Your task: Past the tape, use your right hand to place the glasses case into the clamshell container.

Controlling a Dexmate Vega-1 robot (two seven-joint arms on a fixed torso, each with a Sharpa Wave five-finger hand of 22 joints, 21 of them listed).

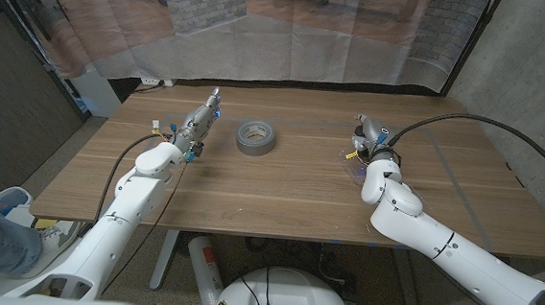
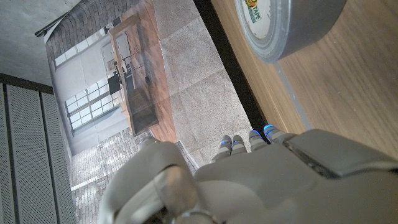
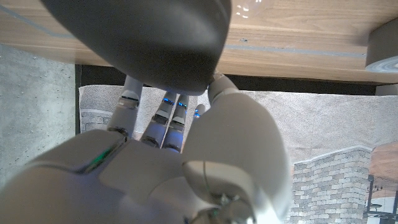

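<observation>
The right hand (image 1: 368,140), right of centre in the head view, grips a dark rounded glasses case (image 3: 152,37); the grey tape roll (image 1: 255,136) lies mid-desk (image 1: 289,197); the left hand (image 1: 198,120) is outstretched, holding nothing.

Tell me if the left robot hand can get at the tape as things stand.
Probably yes. The tape lies on bare table just beside the left robot hand, with nothing between them. The right robot hand, holding the case, is on the tape's other side.

White, rounded arm shells trail black cables — silvery hands (image 1: 198,120) carry blue-lit fingertips (image 2: 269,130).
</observation>
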